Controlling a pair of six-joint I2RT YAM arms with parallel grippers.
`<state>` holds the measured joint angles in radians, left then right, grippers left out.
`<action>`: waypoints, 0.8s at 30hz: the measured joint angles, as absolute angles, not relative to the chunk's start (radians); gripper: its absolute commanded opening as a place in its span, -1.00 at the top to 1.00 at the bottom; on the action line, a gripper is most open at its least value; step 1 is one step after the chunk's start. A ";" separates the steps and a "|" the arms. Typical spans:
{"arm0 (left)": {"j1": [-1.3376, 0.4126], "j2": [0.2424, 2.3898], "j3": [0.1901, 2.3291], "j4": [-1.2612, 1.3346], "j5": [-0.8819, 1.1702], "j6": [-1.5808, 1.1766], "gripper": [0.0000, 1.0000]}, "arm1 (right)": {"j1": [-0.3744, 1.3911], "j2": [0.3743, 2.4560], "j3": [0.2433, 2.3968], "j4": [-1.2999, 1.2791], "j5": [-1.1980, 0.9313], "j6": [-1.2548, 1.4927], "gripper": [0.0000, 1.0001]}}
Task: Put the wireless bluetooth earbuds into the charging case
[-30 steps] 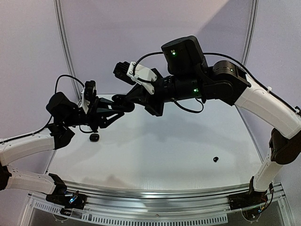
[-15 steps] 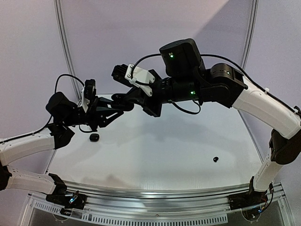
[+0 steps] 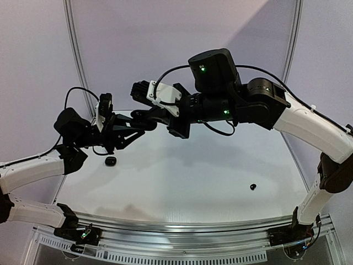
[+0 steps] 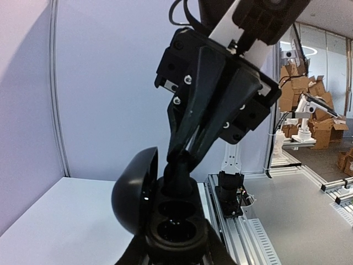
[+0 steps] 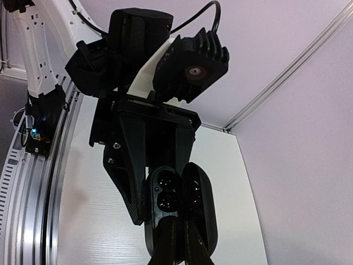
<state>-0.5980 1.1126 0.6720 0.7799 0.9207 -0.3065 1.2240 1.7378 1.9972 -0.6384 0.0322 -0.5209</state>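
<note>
The black charging case (image 4: 190,236) hangs above the table, lid (image 4: 131,190) swung open, with my left gripper (image 4: 176,248) shut on its base. Two round wells (image 5: 165,190) face outward and look empty. My right gripper (image 4: 180,161) is shut on a small black earbud (image 4: 177,178) and presses it at the far end of the case. In the top view the left gripper (image 3: 148,122) and right gripper (image 3: 138,115) meet at the case (image 3: 143,116) over the table's far left. In the right wrist view my right gripper (image 5: 177,225) covers the case's near end.
A loose black earbud (image 3: 253,186) lies on the white table (image 3: 187,176) at the front right. Another small black object (image 3: 110,160) sits below the left arm at the left. Metal rails (image 3: 182,226) run along the near edge, and walls close in the back.
The right arm's wrist has shifted slightly left and down. Both grippers stay together at the case, and the items on the table have not moved.
</note>
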 measured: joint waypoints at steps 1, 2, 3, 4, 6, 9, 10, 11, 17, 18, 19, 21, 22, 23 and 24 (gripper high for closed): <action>-0.598 1.113 0.672 0.780 0.924 -0.302 1.00 | 1.224 1.734 1.988 -0.630 0.031 -0.530 1.00; -0.598 1.113 0.672 0.780 0.926 -0.298 1.00 | 1.225 1.729 1.979 -0.622 0.031 -0.540 1.00; -0.598 1.113 0.672 0.780 0.928 -0.293 1.00 | 1.225 1.726 1.972 -0.616 0.031 -0.548 1.00; -0.598 1.113 0.672 0.780 0.929 -0.287 1.00 | 1.226 1.723 1.965 -0.611 0.030 -0.559 1.00; -0.598 1.113 0.672 0.781 0.932 -0.279 1.00 | 1.228 1.721 1.961 -0.606 0.028 -0.579 1.00; -0.597 1.113 0.672 0.782 0.935 -0.274 1.00 | 1.229 1.721 1.958 -0.603 0.029 -0.604 1.00; -0.596 1.113 0.672 0.782 0.935 -0.273 1.00 | 1.229 1.720 1.956 -0.601 0.029 -0.611 1.00; -0.596 1.113 0.672 0.782 0.935 -0.273 1.00 | 1.230 1.720 1.955 -0.599 0.030 -0.619 1.00; -0.596 1.113 0.672 0.783 0.936 -0.265 1.00 | 1.230 1.720 1.954 -0.596 0.040 -0.662 1.00; -0.596 1.113 0.672 0.783 0.936 -0.264 1.00 | 1.230 1.720 1.954 -0.595 0.043 -0.666 1.00; -0.596 1.113 0.672 0.784 0.936 -0.263 1.00 | 1.230 1.720 1.954 -0.594 0.044 -0.669 1.00; -0.596 1.113 0.672 0.786 0.936 -0.262 1.00 | 1.231 1.720 1.954 -0.592 0.046 -0.674 1.00; -0.595 1.113 0.672 0.787 0.936 -0.261 1.00 | 1.231 1.720 1.954 -0.590 0.047 -0.675 1.00; -0.595 1.113 0.672 0.787 0.936 -0.258 1.00 | 1.231 1.720 1.953 -0.589 0.049 -0.676 1.00; -0.595 1.113 0.672 0.787 0.936 -0.257 1.00 | 1.231 1.720 1.953 -0.588 0.051 -0.676 1.00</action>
<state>-0.5949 1.1126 0.6720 0.7872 0.9360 -0.2573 1.2312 1.7195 1.9526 -0.5880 0.0513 -0.6762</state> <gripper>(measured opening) 0.241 0.039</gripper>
